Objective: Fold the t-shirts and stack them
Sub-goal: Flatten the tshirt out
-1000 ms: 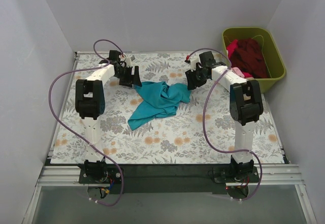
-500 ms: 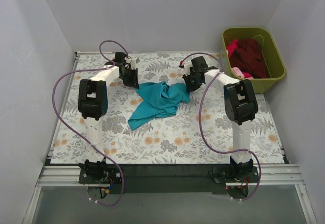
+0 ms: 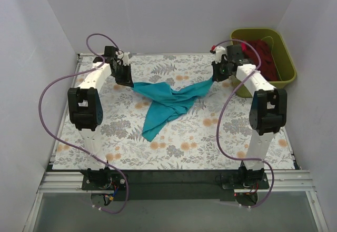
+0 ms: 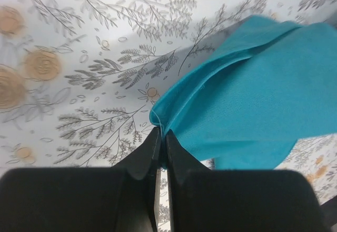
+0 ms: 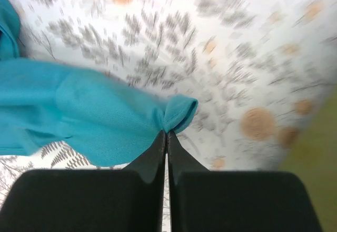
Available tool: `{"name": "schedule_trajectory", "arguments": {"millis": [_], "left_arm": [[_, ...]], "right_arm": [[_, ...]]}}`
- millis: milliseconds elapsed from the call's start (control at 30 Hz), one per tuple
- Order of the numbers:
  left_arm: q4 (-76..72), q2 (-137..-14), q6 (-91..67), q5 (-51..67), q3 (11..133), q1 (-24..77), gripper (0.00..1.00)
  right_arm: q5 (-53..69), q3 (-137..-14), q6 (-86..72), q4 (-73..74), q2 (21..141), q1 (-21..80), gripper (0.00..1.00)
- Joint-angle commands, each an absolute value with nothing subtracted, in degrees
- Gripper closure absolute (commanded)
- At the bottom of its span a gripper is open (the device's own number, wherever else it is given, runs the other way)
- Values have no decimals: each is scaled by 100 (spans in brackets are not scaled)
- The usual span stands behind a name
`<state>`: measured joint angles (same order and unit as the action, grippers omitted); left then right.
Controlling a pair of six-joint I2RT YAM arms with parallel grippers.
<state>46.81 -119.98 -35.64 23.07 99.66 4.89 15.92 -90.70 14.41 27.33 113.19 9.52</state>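
A teal t-shirt point(image 3: 167, 101) hangs stretched between my two grippers above the flowered table, its middle sagging to the cloth and a tail trailing toward the near side. My left gripper point(image 3: 129, 82) is shut on the shirt's left end; in the left wrist view the teal cloth point(image 4: 253, 95) is pinched at the fingertips point(image 4: 161, 137). My right gripper point(image 3: 215, 78) is shut on the shirt's right end; a small fold of the teal cloth point(image 5: 95, 111) pokes past the closed tips point(image 5: 166, 133). A dark maroon t-shirt point(image 3: 263, 58) with pink cloth lies in the bin.
The olive-green bin point(image 3: 287, 77) stands at the back right, just beside my right arm. White walls close in the table point(image 3: 105, 148) on the left, back and right. Purple cables loop off both arms.
Both grippers closed on the teal shirt's ends and moved apart and back, lifting and stretching it from a crumpled heap into a sagging span.
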Motion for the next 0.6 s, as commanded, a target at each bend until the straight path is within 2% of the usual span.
{"name": "schedule_trajectory", "arguments": {"millis": [0,67,167,200,267,333,400,433,567], "left_arm": [[4755,-11478,-3673,2373,10641,378,100],[4755,-11601,-3822,2329,11063,282,100],[4807,-11925,-4129,2364,12240,97,100],[4895,-12031,-4209,2399,13087,53,100],[5009,-12338,-4385,2426,13961,9,100],[4879,-12297,-4456,2408,14526,-165,100],[4215,-11684,-4570,2320,14214,-193,100],[3940,-11420,-4596,2303,13594,-237,100],[3173,-10329,-4518,2048,12631,-369,100]], "right_arm": [[1977,-9850,1608,2716,10723,783,99],[2021,-10202,1573,2760,10696,703,99],[2074,-11150,1390,2777,10758,528,99],[2057,-11423,1319,2777,10784,449,99],[2074,-12276,1074,2769,10881,352,99],[2109,-13020,924,2769,10907,246,99],[2162,-13340,783,2716,10855,176,99],[2171,-13403,765,2672,10698,167,99],[2259,-12711,835,2277,9960,132,99]]}}
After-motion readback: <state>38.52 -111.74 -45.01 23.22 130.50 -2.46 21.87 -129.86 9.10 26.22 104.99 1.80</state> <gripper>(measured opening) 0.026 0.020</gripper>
